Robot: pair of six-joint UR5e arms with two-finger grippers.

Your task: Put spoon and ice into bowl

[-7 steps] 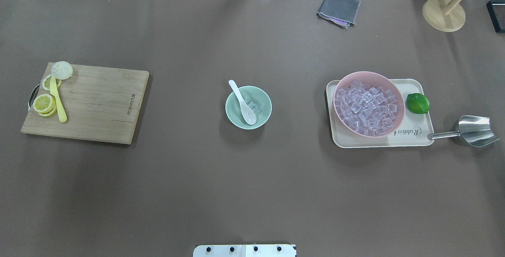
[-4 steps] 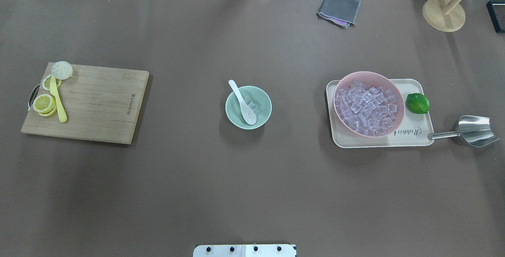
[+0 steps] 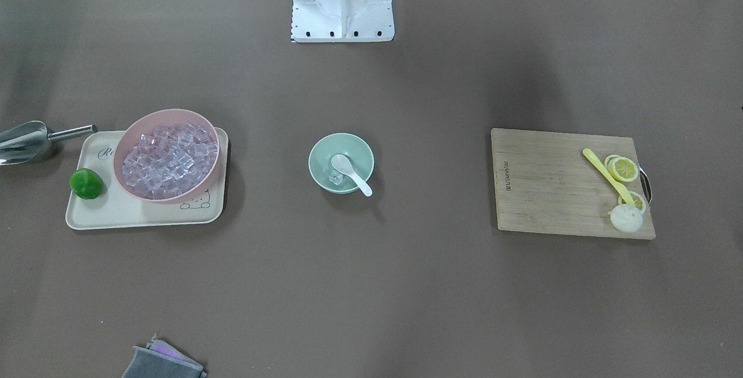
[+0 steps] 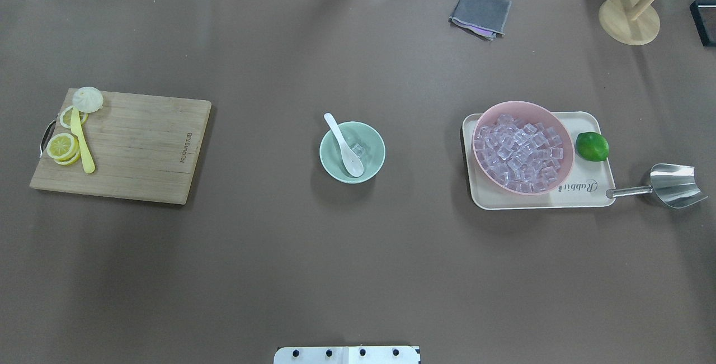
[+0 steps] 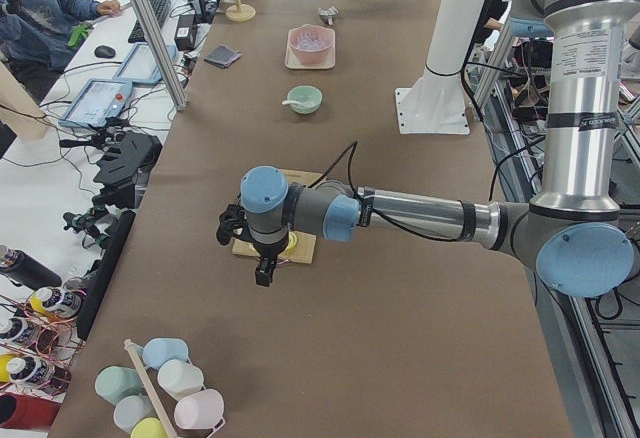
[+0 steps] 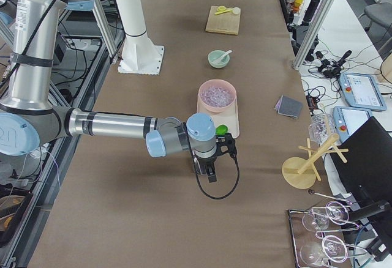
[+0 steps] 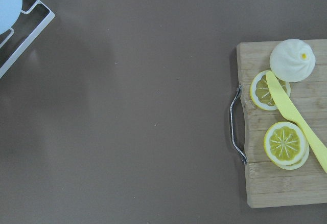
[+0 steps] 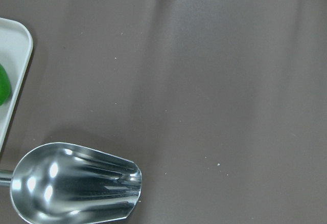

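Left gripper: seen only in the left side view, hung over the near end of the table by the cutting board; whether its jaws are apart or together cannot be told.
Right gripper: seen only in the right side view, raised near the steel scoop; jaw state cannot be told.
Spoon: laid in the bowl, scoop on the bottom, handle leaned out over the rim. It is judged light, stiff, glossy and slippery, probably breakable; the protruding handle is judged the best place to be gripped.
Ice: one clear cube, lodged in the bowl just beside the spoon's scoop. It is judged light, hard and slick, best taken across flat faces.
Bowl: mint green, at mid-table; both task things are held in it, so the task is judged done.
Pink bowl: set on the tray, heaped with clear cubes; a lime is placed beside it.
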